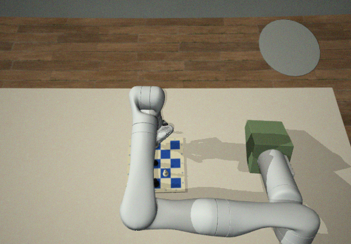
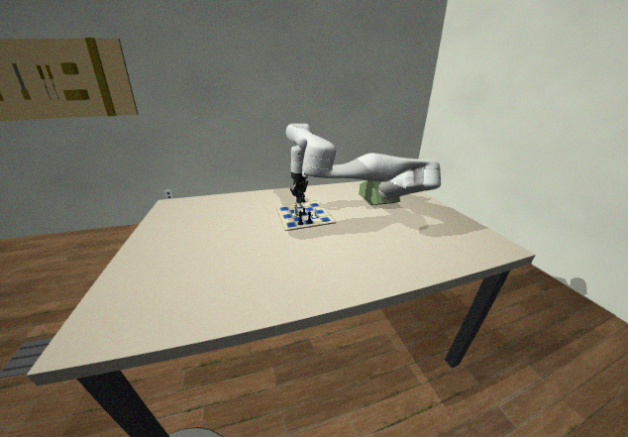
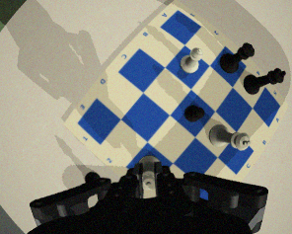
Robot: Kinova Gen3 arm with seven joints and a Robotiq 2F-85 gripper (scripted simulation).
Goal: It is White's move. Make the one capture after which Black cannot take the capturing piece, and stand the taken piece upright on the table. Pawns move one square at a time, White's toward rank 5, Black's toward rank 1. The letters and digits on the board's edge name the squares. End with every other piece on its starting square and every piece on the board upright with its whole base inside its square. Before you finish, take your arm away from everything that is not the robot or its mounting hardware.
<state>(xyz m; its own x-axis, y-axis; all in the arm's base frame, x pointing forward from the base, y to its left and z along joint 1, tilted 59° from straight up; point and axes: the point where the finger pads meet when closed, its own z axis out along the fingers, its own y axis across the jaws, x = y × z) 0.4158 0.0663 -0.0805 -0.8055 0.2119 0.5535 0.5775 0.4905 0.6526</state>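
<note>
A small chessboard (image 1: 183, 165) (image 2: 325, 221) (image 3: 120, 95) with blue and cream squares lies on the table. My gripper (image 1: 165, 130) (image 2: 299, 196) (image 3: 149, 171) hangs above the board's far edge and is shut on a white piece (image 3: 147, 185), of which only the pale top shows between the fingers. On the board stand a white pawn (image 3: 190, 59) (image 1: 165, 173), another white piece (image 3: 230, 137), two tall black pieces (image 3: 237, 59) (image 3: 262, 81) and a black pawn (image 3: 194, 113). In the top view the arm hides the board's left columns; two black pieces (image 1: 155, 162) (image 1: 155, 182) peek out beside it.
A green block (image 1: 266, 142) (image 2: 372, 192) at the arm's base stands to the right of the board. The arm's long links (image 1: 221, 216) stretch across the near side of the table. The table edge (image 2: 283, 328) is far from the board.
</note>
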